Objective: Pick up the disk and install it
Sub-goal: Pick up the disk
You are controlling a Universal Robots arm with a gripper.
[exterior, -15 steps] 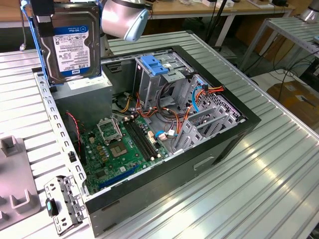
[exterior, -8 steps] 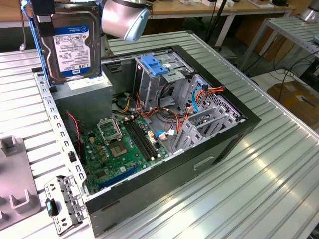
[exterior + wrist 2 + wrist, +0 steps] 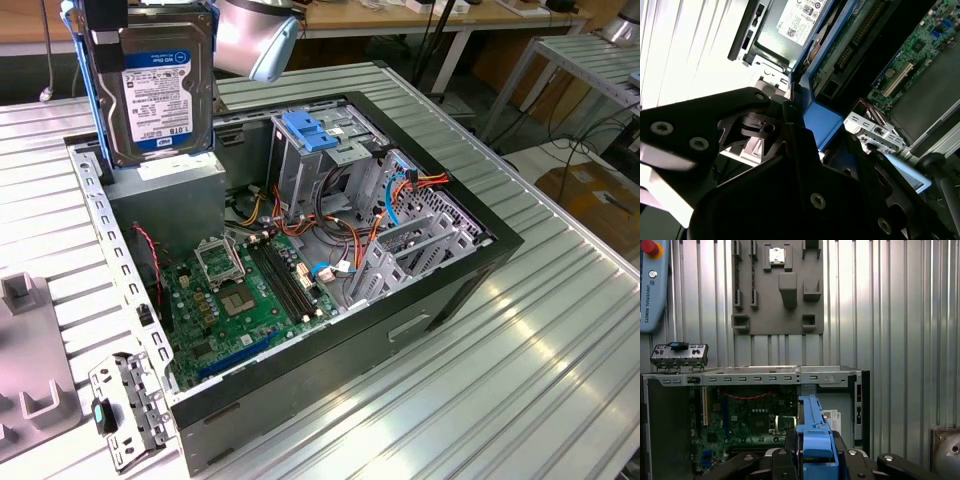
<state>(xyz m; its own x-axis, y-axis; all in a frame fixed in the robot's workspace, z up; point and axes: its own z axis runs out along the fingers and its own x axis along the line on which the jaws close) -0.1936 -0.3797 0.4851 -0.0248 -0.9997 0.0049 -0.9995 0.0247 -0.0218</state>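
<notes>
Blue-railed disk (image 3: pixel 160 95), gripped by tool (image 3: pixel 107 25), aloft

A blue-railed disk (image 3: pixel 814 435), seen edge-on, is gripped on both sides by the black tool (image 3: pixel 815 465) over an open computer case (image 3: pixel 755 376). Inside the case lie a green motherboard (image 3: pixel 740 425), a red wire (image 3: pixel 747 396) and a grey box (image 3: pixel 842 402) with a white sticker (image 3: pixel 832 416). Just beyond the case's slotted metal rim, a small metal bracket (image 3: pixel 679 356) rests on the ribbed metal desk (image 3: pixel 890 305). Farther off are a grey fixture plate (image 3: pixel 777 315) holding a small square chip (image 3: pixel 776 255), and a blue-grey pendant (image 3: pixel 652 290) with a red button (image 3: pixel 650 247).
</notes>
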